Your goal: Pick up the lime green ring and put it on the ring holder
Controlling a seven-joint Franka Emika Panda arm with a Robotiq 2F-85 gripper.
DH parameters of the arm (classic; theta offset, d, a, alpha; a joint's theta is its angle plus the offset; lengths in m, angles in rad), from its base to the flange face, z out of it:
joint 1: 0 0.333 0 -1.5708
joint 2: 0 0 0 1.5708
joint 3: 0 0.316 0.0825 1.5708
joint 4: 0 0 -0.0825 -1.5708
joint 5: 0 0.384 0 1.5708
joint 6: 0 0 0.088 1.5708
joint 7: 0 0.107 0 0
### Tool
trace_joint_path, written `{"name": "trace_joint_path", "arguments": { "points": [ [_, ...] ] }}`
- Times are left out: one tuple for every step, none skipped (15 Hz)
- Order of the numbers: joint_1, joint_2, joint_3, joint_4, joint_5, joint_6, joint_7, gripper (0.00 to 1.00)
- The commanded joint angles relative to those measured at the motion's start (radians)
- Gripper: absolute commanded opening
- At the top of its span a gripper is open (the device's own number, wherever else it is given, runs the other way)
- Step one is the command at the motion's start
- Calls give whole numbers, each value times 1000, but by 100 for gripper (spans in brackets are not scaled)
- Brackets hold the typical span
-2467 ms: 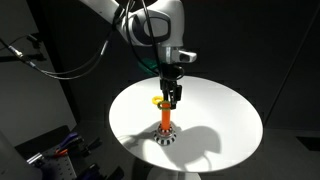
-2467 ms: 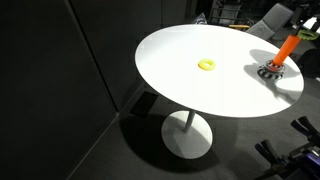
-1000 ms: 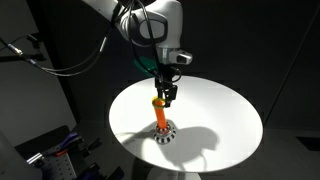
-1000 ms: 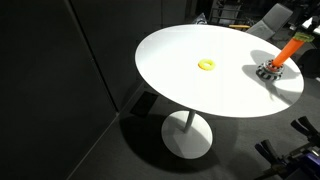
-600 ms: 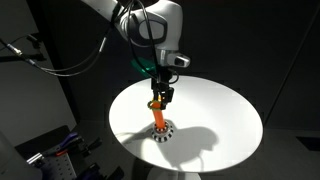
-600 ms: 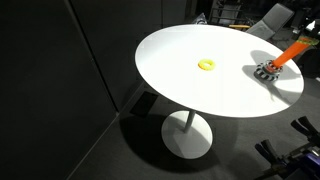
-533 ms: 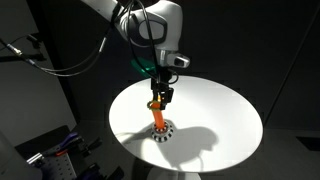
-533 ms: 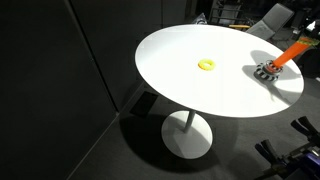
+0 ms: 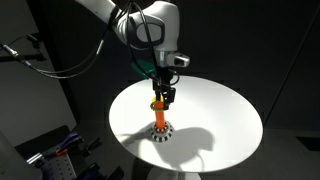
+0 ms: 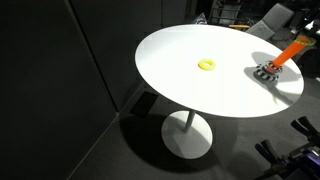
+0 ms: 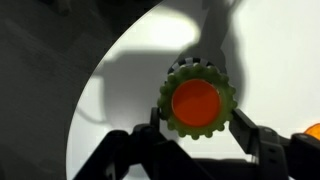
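In the wrist view my gripper (image 11: 199, 116) is open around the lime green ring (image 11: 196, 130), one finger at each side of it. The orange peg of the ring holder (image 11: 196, 100) shows end-on through the ring's open centre. In an exterior view my gripper (image 9: 163, 100) sits at the peg's top, above the patterned base (image 9: 162, 134). In an exterior view the ring holder (image 10: 287, 55) stands close to the frame's right edge, where the gripper is out of view. The lime green ring can be made out in both exterior views.
A deeper yellow-orange ring (image 10: 206, 65) lies flat near the middle of the round white table (image 10: 170, 45); it also shows at the wrist view's right edge (image 11: 313, 130). The table's edge (image 9: 118, 110) is close to the holder. Dark surroundings, with chairs behind the table.
My gripper has shifted a little sideways over the holder. The orange peg has tilted over. The yellow-orange ring has not moved.
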State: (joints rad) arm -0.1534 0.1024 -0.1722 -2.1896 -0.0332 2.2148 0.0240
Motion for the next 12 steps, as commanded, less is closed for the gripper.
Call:
{"name": "trace_joint_path", "arguments": {
  "points": [
    [1, -48, 1, -39, -32, 28, 21, 94],
    [1, -51, 2, -41, -31, 25, 20, 100],
    [2, -53, 3, -40, -32, 17, 22, 100],
    [2, -55, 3, -38, -32, 11, 22, 100],
    [3, -56, 4, -31, -29, -12, 19, 100],
    [4, -58, 6, -25, -32, -39, 15, 100],
    [6, -61, 7, -22, -36, -62, 13, 100],
    [9, -64, 9, -19, -41, -92, 9, 100],
    [11, -71, 12, -20, -46, -113, 8, 100],
    [14, -78, 16, -21, -49, -133, 5, 100],
    [17, -85, 20, -22, -51, -150, 5, 100],
    [21, -93, 26, -23, -53, -162, 4, 100]
  ]
}}
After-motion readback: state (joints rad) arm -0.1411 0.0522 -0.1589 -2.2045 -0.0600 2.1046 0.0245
